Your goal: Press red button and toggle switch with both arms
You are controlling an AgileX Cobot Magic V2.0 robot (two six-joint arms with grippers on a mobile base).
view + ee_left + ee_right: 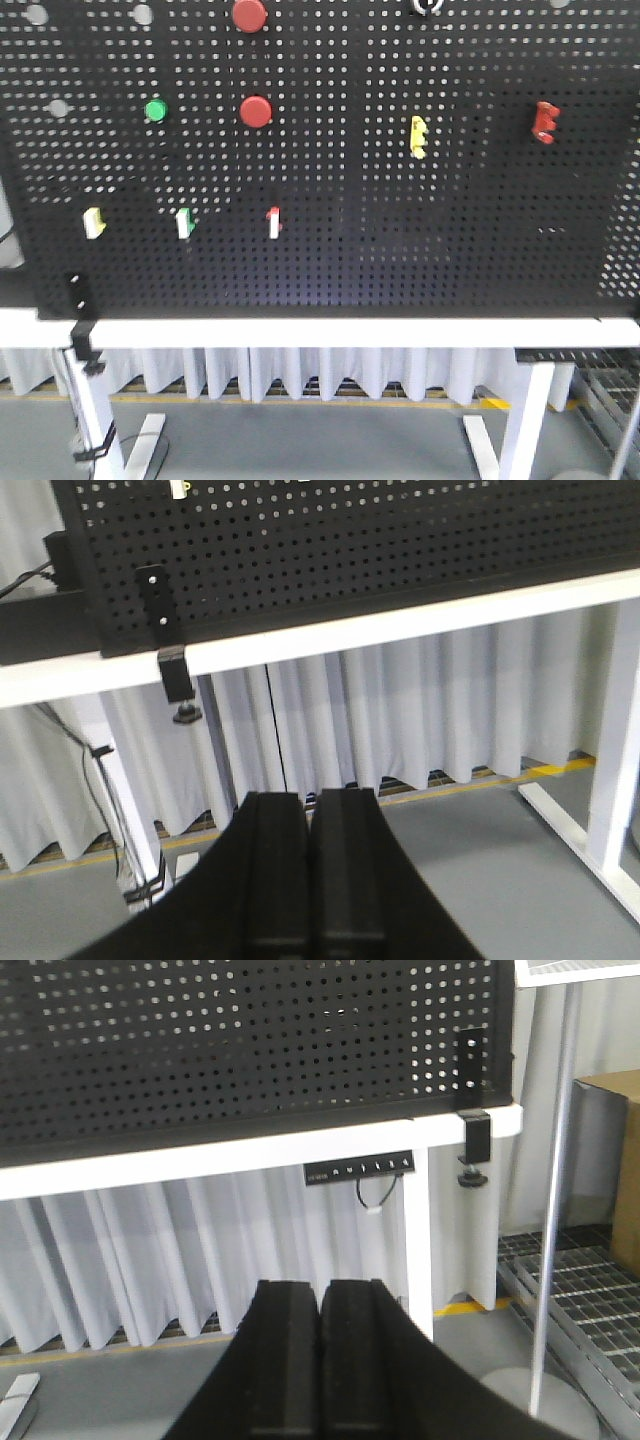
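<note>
Red button (249, 14) and toggle switch (427, 5) cropped at top, left gripper (310, 805) and right gripper (320, 1295) clenched

Only illegible marks on the desk's control strip (358, 1168)

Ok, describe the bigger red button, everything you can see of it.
The red button is a round, matte red dome, plastic by the look. It is mounted near the top of the black pegboard, left of centre. The picture's top edge cuts off its upper part. It sits directly above the smaller red button, apart from it. Nothing but the pegboard touches it. Whether it is pressed in cannot be told.
</note>
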